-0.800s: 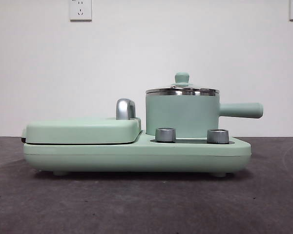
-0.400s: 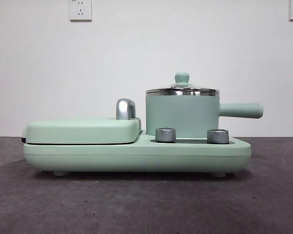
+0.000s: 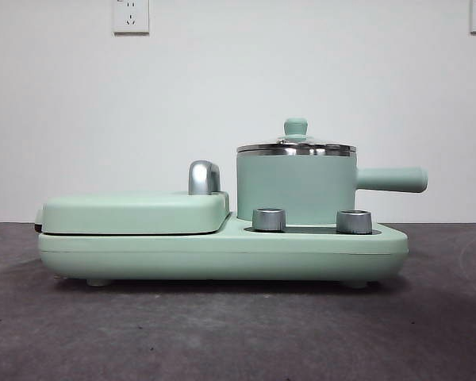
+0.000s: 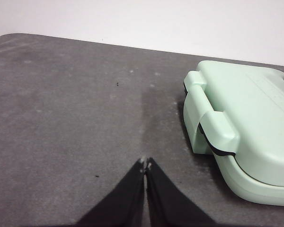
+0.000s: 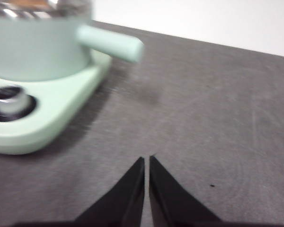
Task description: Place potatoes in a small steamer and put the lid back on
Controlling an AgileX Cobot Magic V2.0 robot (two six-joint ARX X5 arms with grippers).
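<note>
The mint-green small steamer [image 3: 296, 189] stands on the right half of a green cooker base, its straight handle [image 3: 392, 180] pointing right. The glass lid [image 3: 296, 146] with its green knob sits on the steamer's steel rim. The potatoes are hidden from the front view; a bit of orange-brown shows under the lid in the right wrist view [image 5: 31, 3]. My left gripper [image 4: 146, 163] is shut and empty over the table beside the closed griddle [image 4: 246, 123]. My right gripper [image 5: 146, 161] is shut and empty over the table beside the steamer [image 5: 38, 45].
The flat green griddle [image 3: 135, 213] lies closed on the cooker base [image 3: 222, 254] with a chrome hinge post [image 3: 204, 178]. Two steel dials [image 3: 269, 219] [image 3: 354, 221] sit on the front of the base. Dark grey table all around; white wall behind.
</note>
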